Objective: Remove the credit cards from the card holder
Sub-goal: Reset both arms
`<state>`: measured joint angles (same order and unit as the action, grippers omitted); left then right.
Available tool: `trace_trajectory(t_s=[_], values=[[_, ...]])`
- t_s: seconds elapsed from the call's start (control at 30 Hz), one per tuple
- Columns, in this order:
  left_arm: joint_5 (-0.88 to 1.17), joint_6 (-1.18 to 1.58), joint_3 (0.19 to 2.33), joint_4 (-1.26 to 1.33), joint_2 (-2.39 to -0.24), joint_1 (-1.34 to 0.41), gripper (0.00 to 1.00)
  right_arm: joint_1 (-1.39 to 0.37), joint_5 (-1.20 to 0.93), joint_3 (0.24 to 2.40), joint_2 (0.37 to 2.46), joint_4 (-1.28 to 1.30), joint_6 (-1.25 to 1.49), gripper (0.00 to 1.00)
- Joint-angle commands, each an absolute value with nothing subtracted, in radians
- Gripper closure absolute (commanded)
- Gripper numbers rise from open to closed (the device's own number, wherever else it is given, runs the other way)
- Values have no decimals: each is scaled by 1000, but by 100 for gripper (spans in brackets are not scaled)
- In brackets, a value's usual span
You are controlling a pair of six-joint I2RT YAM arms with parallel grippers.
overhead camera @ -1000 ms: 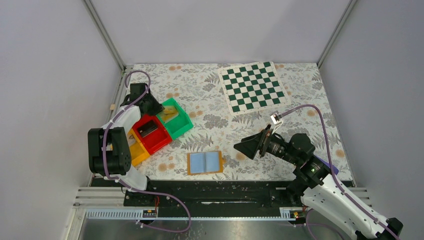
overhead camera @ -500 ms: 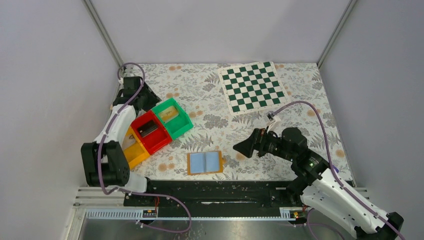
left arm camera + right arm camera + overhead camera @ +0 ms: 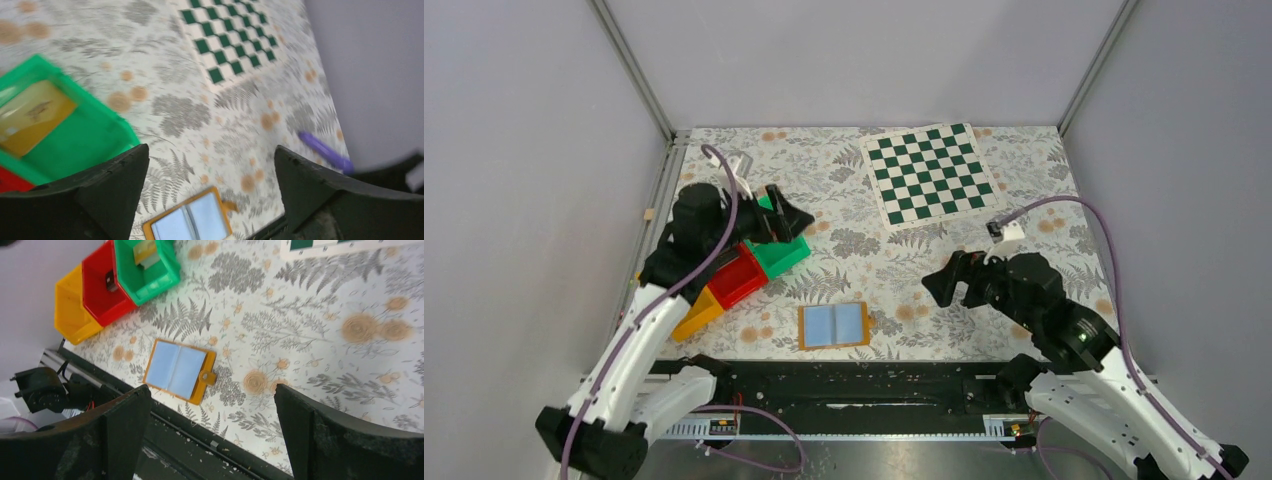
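Overhead view of a table covered in a fern-and-flower patterned cloth (image 3: 844, 200), with two robot arms mounted at its near edge. The card holder (image 3: 834, 325) lies at six o'clock on the table, close to the near edge. It is spread open and flat, with its pale-blue inside facing up, framed by an orange border. Whether any cards sit in its pockets cannot be made out. Nothing touches it. At nine o'clock three small bins sit side by side in a diagonal row: a green bin (image 3: 789, 250), a red bin (image 3: 734, 280) and a yellow bin (image 3: 696, 312). A yellowish card (image 3: 32, 115) lies flat inside the green bin. The left gripper (image 3: 786, 218) hovers over the green bin, its jaws spread wide with nothing between them. The right gripper (image 3: 939, 280) hangs above the cloth at four o'clock, well apart from the card holder. Its jaws are also fully spread and hold nothing. A green-and-white chessboard (image 3: 929, 172) lies flat at one o'clock, near the far edge.
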<state>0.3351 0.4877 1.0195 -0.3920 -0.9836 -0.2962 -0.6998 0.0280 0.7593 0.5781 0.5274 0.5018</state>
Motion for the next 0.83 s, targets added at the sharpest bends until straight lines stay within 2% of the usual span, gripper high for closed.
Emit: trace_trajectory(t_s=[0.0, 0.17, 0.37, 0.8], values=[[459, 433, 879, -281, -821, -354, 1, -697, 151, 780, 505, 565, 451, 1], [514, 436, 748, -262, -659, -382, 1, -698, 183, 748, 405, 532, 446, 1], [484, 451, 668, -296, -520, -382, 1, -698, 235, 713, 329, 522, 423, 0], [492, 423, 689, -322, -482, -382, 1, -698, 290, 720, 307, 514, 414, 1]])
